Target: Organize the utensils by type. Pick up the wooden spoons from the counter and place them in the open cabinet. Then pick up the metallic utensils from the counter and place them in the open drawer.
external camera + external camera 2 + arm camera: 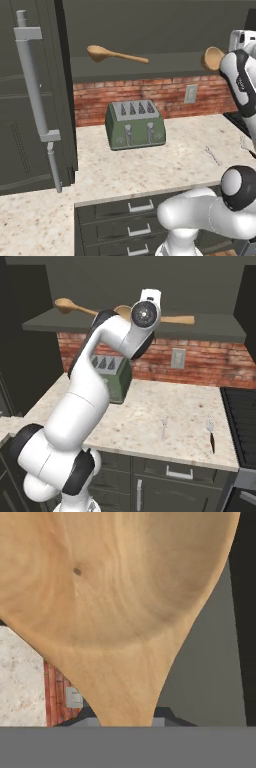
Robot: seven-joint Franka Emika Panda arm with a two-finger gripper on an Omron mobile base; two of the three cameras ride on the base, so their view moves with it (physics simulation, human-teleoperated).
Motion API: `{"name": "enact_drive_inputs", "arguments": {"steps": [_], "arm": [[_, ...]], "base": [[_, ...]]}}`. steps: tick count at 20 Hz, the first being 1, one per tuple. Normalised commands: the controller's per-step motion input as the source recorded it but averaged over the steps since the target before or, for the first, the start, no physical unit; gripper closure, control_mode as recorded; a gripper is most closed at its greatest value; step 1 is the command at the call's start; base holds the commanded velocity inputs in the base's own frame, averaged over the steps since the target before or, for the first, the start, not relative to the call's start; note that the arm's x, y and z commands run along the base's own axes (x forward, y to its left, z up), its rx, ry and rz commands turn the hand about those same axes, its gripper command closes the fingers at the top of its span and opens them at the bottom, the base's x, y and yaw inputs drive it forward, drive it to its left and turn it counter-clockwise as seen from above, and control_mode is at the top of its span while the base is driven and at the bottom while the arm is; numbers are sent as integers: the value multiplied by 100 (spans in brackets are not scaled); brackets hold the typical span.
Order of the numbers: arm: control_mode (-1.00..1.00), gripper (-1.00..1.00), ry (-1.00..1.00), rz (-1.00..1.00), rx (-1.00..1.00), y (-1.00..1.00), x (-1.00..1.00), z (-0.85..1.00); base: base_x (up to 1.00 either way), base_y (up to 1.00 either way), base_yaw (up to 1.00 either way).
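My gripper [145,320] is shut on a wooden spoon [176,320], held up at the level of the open cabinet's shelf [210,331]. Its bowl [115,577] looms large in the hand view and pokes out beside my wrist [213,58]. I cannot tell whether it touches the shelf. The other wooden spoon [117,55] lies further left on that shelf. Two metallic utensils remain on the counter [140,421]: a small silvery piece [163,428] and a fork with a dark handle [211,435]. The open drawer is hidden.
The cabinet door [30,100] with its long silver bar handle is shut at the left. A green toaster [135,124] sits against the brick wall. A black stovetop [242,416] borders the counter on the right. Shut drawer fronts [132,220] run below.
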Motion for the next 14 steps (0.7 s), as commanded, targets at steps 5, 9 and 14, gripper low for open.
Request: {"name": "enact_drive_inputs", "arguments": {"steps": [5, 9, 14], "arm": [[-100, 100, -1, 0, -12, 18, 47, 25], [-100, 100, 8, 2, -3, 5, 43, 20], [-100, 100, 8, 5, 0, 3, 41, 12]], "base": [[0, 0, 0], [0, 0, 0], [0, 0, 0]]}}
